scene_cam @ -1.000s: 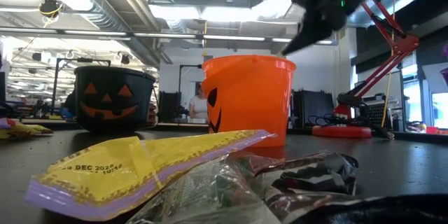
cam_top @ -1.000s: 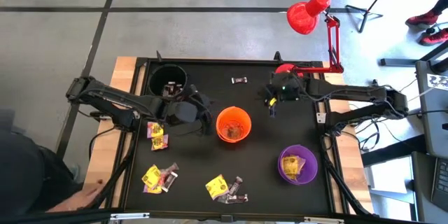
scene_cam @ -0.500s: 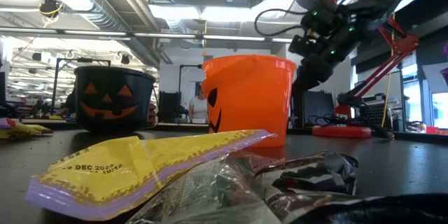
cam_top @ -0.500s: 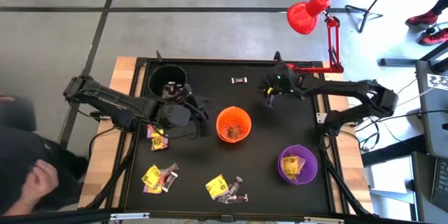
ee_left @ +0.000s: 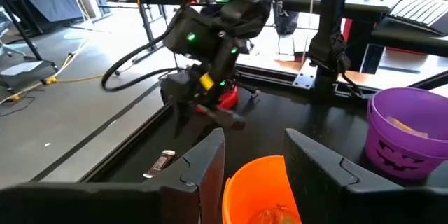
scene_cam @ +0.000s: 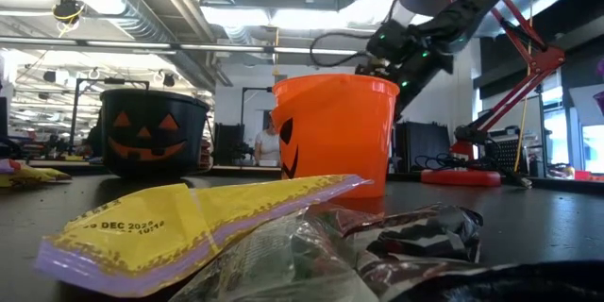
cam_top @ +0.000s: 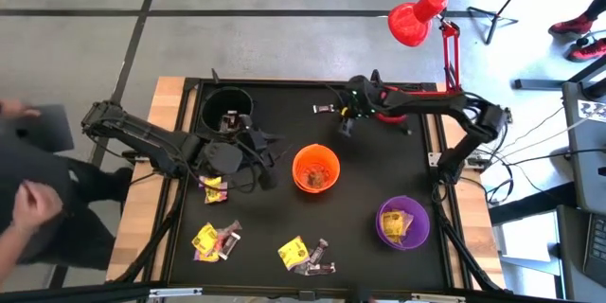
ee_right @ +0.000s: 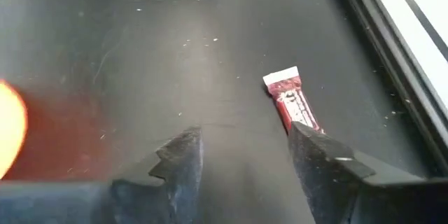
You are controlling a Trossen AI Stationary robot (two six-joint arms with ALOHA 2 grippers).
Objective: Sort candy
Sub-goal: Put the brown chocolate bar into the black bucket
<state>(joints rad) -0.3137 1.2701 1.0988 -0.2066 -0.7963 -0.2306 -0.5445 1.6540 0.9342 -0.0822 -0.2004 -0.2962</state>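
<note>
A lone dark red candy (ee_right: 294,105) lies flat on the black table near the far edge (cam_top: 325,108). My right gripper (ee_right: 245,147) hovers open just beside it (cam_top: 346,123), tilted down, with nothing between its fingers. My left gripper (ee_left: 255,157) stands open and empty at the left of the orange cup (cam_top: 315,169), pointing across it. More candy lies in heaps at the left (cam_top: 213,187) and near the front edge (cam_top: 216,240), (cam_top: 305,256). A yellow wrapper (scene_cam: 189,222) and a dark one (scene_cam: 406,236) fill the low view's foreground.
The black cup (cam_top: 227,106) stands at the far left and the purple cup (cam_top: 402,221) at the near right, with candy inside. A red lamp (cam_top: 417,19) is clamped at the far right edge. A person (cam_top: 28,199) sits off the table's left side.
My right gripper has swung toward the table's left and far edge and come down, from beside the orange cup to the lone candy. My left gripper has drawn back a little from the orange cup toward the left. The person at the left has shifted.
</note>
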